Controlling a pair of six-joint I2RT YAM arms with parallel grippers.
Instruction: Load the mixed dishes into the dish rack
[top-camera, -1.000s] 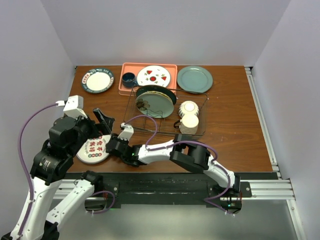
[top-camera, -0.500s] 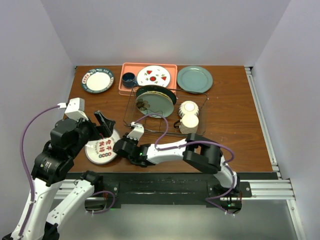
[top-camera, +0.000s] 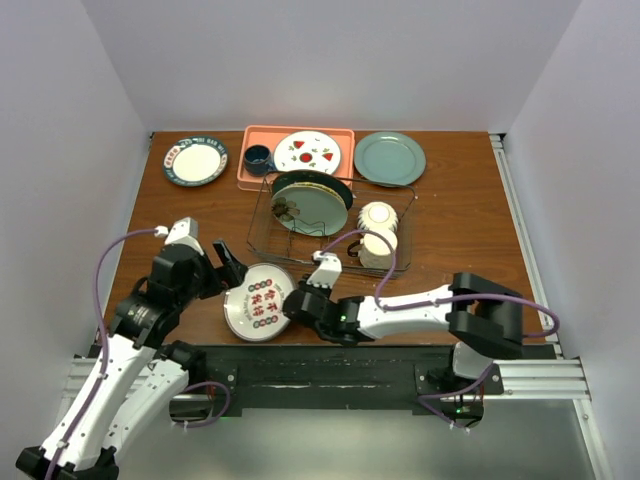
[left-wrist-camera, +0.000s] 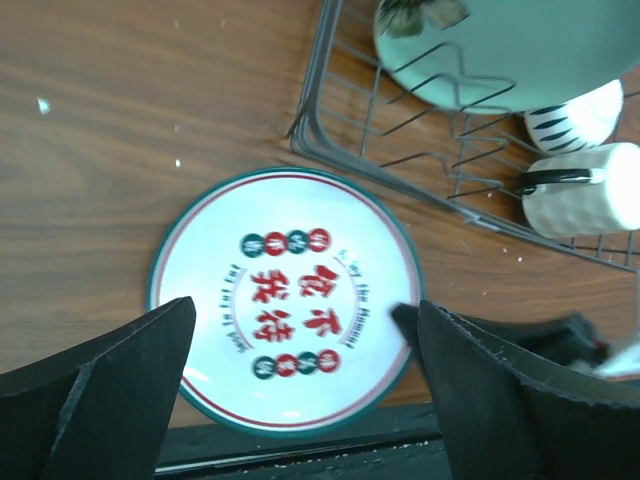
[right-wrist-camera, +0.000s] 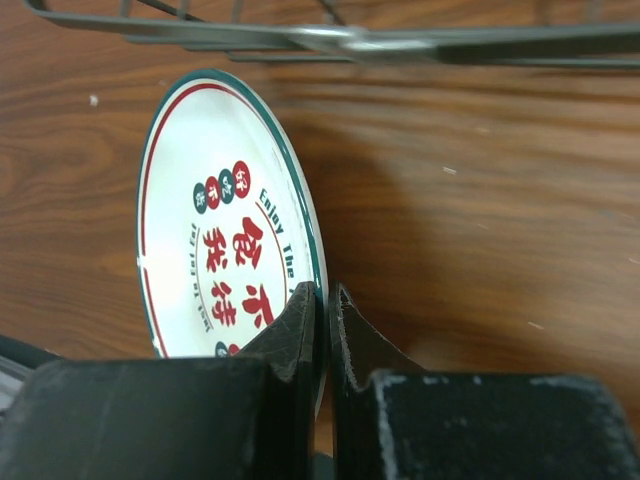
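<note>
A white plate with a dark green rim and red characters (top-camera: 258, 301) sits at the table's near edge, in front of the dish rack (top-camera: 330, 262). My right gripper (top-camera: 298, 303) is shut on the plate's right rim, one finger above and one below (right-wrist-camera: 325, 300). My left gripper (left-wrist-camera: 305, 303) hangs open over the same plate (left-wrist-camera: 290, 300), a finger on each side and apart from it. The wire rack (left-wrist-camera: 340, 150) holds an upright pale green plate (top-camera: 312, 203) and a small cream bowl and a cream mug. A second white dark-rimmed plate (top-camera: 195, 160) lies at the far left.
A salmon tray (top-camera: 247, 172) at the back holds a dark cup (top-camera: 258, 158) and a white plate with red fruit marks (top-camera: 307, 152). A grey-green plate (top-camera: 389, 158) lies to its right. The black rail (left-wrist-camera: 300, 455) runs just below the held plate.
My right gripper has shut on the plate's rim and drawn it rightward along the near edge. My left arm has come down and stays open above the plate.
</note>
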